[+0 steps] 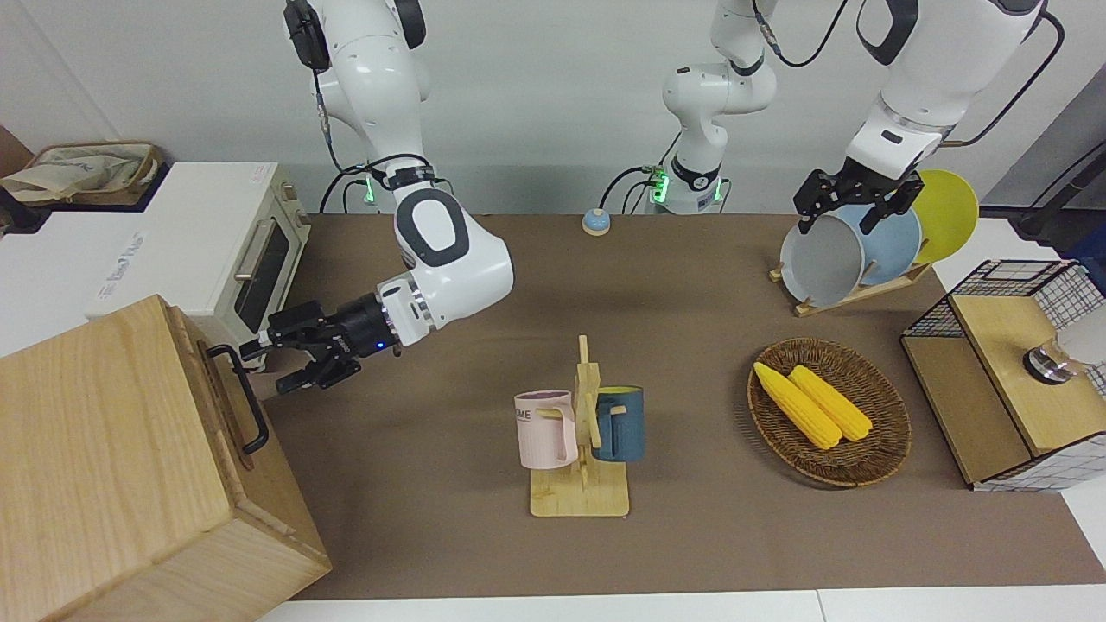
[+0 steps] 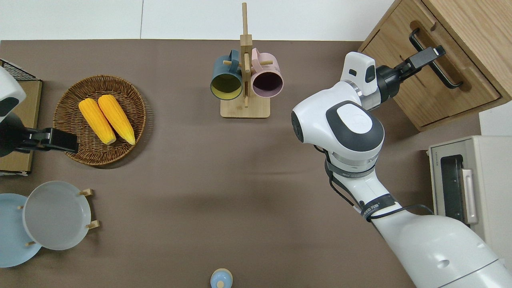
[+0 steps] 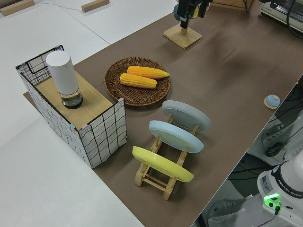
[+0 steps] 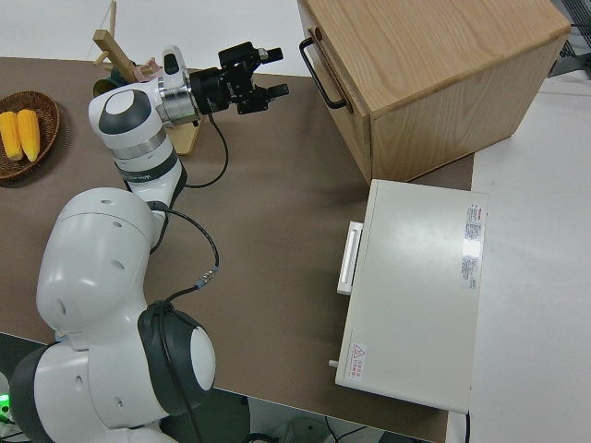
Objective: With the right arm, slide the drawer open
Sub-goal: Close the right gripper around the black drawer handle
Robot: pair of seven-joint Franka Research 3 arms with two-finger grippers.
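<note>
The box (image 1: pixel 130 458) is cut off by the frame edge in the front view and by the corner in the overhead view, so its full extent is unseen. The right gripper (image 2: pixel 425 58) covers part of the handle (image 2: pixel 444 76) from overhead; contact cannot be judged. The left gripper (image 2: pixel 56 141) is in plain sight at the plate rack in the front view, and its fingers are open.
</note>
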